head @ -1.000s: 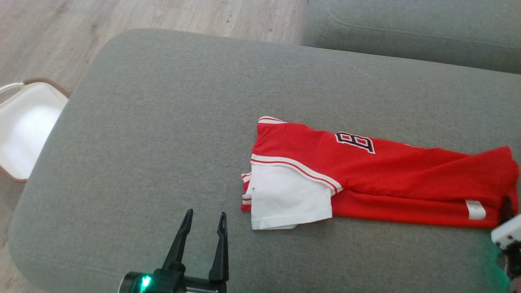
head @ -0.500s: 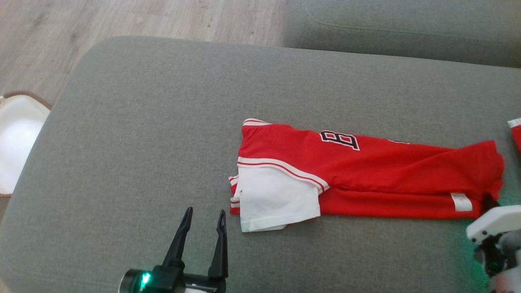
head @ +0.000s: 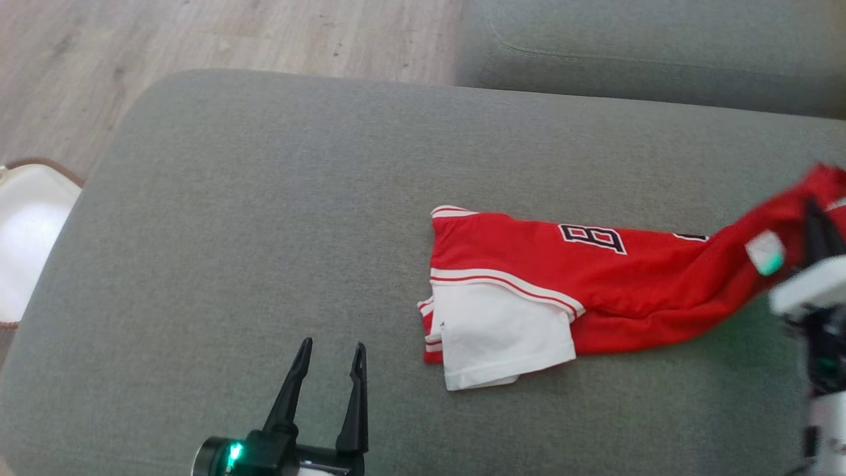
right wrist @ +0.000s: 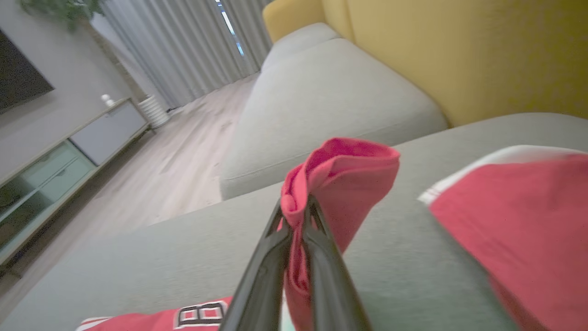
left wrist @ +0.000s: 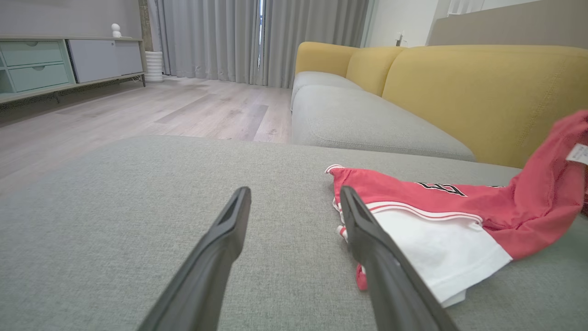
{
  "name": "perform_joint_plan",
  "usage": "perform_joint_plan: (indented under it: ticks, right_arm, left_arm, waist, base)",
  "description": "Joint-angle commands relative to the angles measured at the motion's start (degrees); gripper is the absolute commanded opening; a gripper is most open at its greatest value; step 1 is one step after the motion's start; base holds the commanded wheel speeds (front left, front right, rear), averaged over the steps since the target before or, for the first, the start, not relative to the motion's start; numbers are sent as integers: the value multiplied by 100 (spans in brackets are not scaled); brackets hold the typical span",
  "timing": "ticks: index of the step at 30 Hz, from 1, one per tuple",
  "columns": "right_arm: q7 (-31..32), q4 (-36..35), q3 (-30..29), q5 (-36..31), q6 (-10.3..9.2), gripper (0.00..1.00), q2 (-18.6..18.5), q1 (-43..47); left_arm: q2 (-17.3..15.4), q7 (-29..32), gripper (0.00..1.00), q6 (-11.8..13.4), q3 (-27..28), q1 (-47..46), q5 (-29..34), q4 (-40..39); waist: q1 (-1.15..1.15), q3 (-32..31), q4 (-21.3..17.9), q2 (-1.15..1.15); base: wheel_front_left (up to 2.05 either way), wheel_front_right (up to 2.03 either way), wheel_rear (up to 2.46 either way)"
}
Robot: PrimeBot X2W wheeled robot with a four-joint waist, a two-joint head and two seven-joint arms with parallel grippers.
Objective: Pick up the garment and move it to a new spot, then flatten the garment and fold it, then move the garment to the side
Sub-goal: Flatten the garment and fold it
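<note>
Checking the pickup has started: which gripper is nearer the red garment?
Right. The right gripper is shut on the lifted end of the red garment; the left gripper hangs open over the cushion, apart from its white panel.

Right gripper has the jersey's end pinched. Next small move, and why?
Probably raise the right gripper: it is shut on one end of the red jersey, whose other end lies flat on the grey cushion. The open left gripper is clear of it.

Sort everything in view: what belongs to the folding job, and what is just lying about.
Job: red shirt; right gripper, shut on its end; open left gripper; grey cushion under it.
Lying about: white basket; yellow sofa; sideboard; another red cloth.
</note>
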State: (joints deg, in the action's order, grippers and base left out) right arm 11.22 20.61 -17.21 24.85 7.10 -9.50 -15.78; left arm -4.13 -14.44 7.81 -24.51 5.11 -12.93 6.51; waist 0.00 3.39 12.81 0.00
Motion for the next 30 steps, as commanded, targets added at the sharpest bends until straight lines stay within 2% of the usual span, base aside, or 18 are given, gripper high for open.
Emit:
perform_joint_plan:
  ticks: [1,5,9,14,15,20,21,22,26,30]
  right_arm:
    - [133,-624,391,43,39,0,86,-20]
    - [374,-1408,1122,63,39,0,383,115]
    - [501,-1651,1886,163,39,0,575,160]
    - [357,-1336,2753,240,39,0,654,184]
    - [357,-1336,2753,240,39,0,654,184]
    - [-4,-656,3523,593,39,0,660,116]
    - [-89,-509,3664,645,39,34,660,87]
    - [-183,-379,3810,712,39,100,660,56]
    - [-738,-7,4173,1060,39,100,661,-34]
    - [-1398,181,4271,1179,39,100,661,-103]
  left_arm:
    - [88,-56,100,-42,177,-95,92,-146]
    - [101,-56,100,-104,183,-115,118,-90]
    - [109,-56,100,-163,161,-133,147,-41]
    - [116,-56,100,-236,89,-164,158,43]
    - [116,-56,100,-236,89,-164,158,43]
    - [121,-56,100,-252,33,-197,124,86]
    - [122,-56,100,-252,29,-196,116,96]
    - [122,-56,100,-247,27,-193,108,101]
    - [123,-56,100,-232,10,-162,77,129]
    - [124,-56,100,-178,87,-84,85,132]
  waist:
    - [0,-21,73,0]
    - [0,-41,273,0]
    - [0,-73,516,0]
    - [0,-99,826,0]
    - [0,-99,826,0]
    - [0,-115,1051,0]
    - [0,-122,1076,0]
    - [0,-131,1097,0]
    - [0,-230,1135,0]
    - [0,-430,1006,0]
  base:
    - [0,0,0]
    - [0,0,0]
    - [0,0,0]
    - [0,0,0]
    - [0,0,0]
    - [0,0,0]
    - [0,0,0]
    - [0,0,0]
    - [0,0,0]
    - [0,0,0]
